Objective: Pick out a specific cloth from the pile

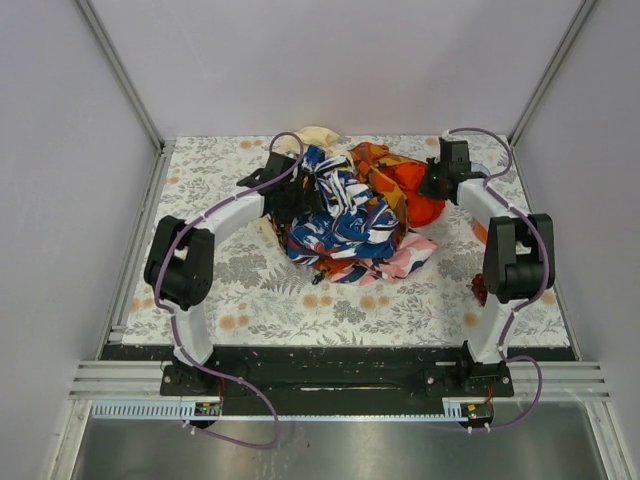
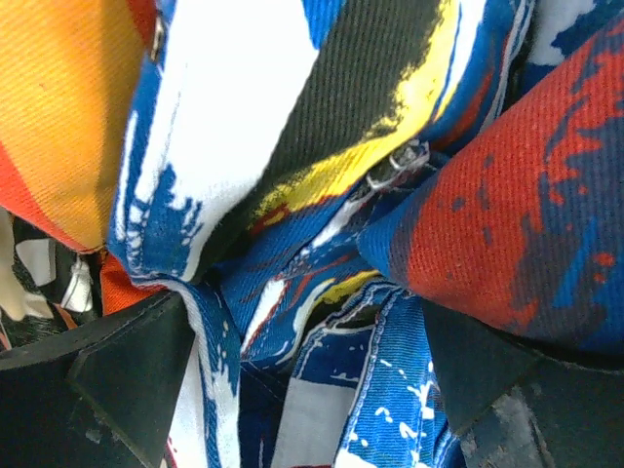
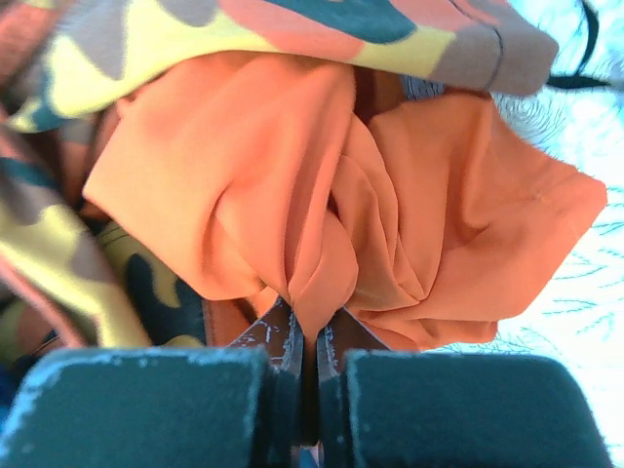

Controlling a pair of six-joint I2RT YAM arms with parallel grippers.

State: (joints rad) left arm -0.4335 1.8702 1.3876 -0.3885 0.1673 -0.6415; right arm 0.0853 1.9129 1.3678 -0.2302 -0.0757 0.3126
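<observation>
1. One step looks done: the right gripper [image 3: 304,327] is closed tight, with a fold of the cloth [image 3: 244,185] pinched between its fingertips.
2. The cloth lies on the far right side of the pile [image 1: 345,225], touching a printed cloth with yellow patches [image 3: 292,29]. It is not lifted out yet.
3. The left gripper [image 1: 290,195] is pushed into the blue-white print fabric [image 2: 224,117] on the pile's left side. Its fingers stand wide apart with fabric between them, and they grip nothing that I can see.
4. What remains, as I judge it, is to pull the cloth free of the pile and set it apart on the table [image 1: 250,290].
</observation>
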